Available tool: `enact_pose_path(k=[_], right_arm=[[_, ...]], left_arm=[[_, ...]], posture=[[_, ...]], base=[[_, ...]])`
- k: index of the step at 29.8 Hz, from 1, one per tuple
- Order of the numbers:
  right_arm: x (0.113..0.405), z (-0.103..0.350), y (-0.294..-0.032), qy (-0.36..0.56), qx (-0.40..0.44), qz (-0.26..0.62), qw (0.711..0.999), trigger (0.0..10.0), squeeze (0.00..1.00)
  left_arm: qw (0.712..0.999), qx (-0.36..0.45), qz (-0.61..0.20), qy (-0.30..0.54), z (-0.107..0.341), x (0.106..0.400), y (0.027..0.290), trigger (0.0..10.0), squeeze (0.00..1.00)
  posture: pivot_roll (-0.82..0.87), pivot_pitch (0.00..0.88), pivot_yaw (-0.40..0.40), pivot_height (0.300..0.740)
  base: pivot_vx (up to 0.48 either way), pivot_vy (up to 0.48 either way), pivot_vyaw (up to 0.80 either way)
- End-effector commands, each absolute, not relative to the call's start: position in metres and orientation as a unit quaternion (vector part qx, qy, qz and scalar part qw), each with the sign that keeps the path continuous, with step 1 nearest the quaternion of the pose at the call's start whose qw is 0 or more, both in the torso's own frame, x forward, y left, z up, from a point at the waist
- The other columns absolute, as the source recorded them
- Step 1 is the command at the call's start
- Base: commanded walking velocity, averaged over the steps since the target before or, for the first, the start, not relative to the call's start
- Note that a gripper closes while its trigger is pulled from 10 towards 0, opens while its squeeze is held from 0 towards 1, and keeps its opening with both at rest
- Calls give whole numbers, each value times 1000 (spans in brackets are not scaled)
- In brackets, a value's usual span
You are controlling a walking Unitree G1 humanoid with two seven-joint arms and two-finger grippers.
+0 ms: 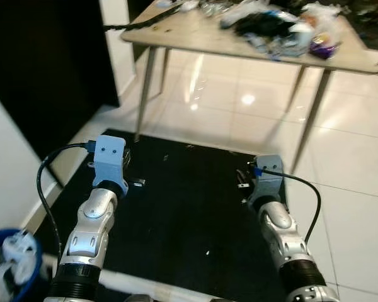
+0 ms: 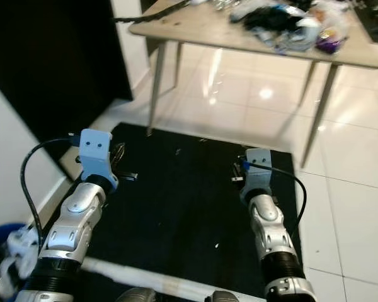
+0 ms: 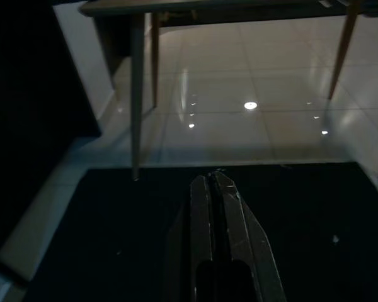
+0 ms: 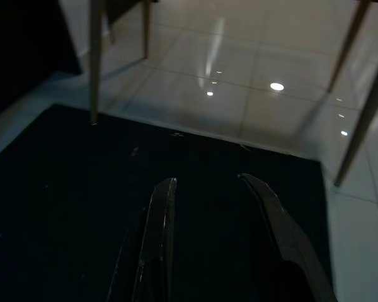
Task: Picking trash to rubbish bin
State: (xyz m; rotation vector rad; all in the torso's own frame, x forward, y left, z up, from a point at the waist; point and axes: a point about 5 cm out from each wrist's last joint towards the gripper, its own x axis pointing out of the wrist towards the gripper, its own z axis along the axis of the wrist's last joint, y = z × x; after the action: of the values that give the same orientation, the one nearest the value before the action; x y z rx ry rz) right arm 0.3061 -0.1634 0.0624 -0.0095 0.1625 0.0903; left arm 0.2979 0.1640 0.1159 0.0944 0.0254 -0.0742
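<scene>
Trash (image 1: 283,28) = heap of wrappers, bags & dark stuff on the right half of the table (image 1: 195,34), ahead of the robot & well apart from both arms. Bin (image 1: 12,270) is blue, low at the robot's left by the wall, already w/ white scraps in it. Left gripper (image 3: 215,189) hovers over the black mat (image 1: 183,207), fingers pressed together, holding nothing; right gripper (image 4: 208,189) hovers over the mat too, fingers apart, empty. Step in hand, as I judge: get to the table & pick a piece. To do it well: walk in w/ arms kept high enough to clear the table edge, stop square to the heap, use the right since it's already parted, go for a loose outer piece near the edge, not the tangled middle, so nothing drags off onto the tiles (image 1: 353,157)
</scene>
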Motion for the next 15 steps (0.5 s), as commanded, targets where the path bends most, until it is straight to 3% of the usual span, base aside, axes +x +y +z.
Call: enact_pose_path(k=[1,5,15], right_arm=[[304,59,-159,89,1,49,995,10000,0],[304,59,-159,89,0,49,995,10000,0],[305,61,-159,86,-9,52,995,10000,0]], left_arm=[[998,47,-30,25,111,296,169,10000,0],[998,47,-30,25,110,295,169,10000,0],[998,47,-31,25,109,295,169,10000,0]], posture=[[64,26,-3,740],[64,26,-3,740],[63,18,-7,740]], base=[[266,0,-544],[266,0,-469],[267,0,0]])
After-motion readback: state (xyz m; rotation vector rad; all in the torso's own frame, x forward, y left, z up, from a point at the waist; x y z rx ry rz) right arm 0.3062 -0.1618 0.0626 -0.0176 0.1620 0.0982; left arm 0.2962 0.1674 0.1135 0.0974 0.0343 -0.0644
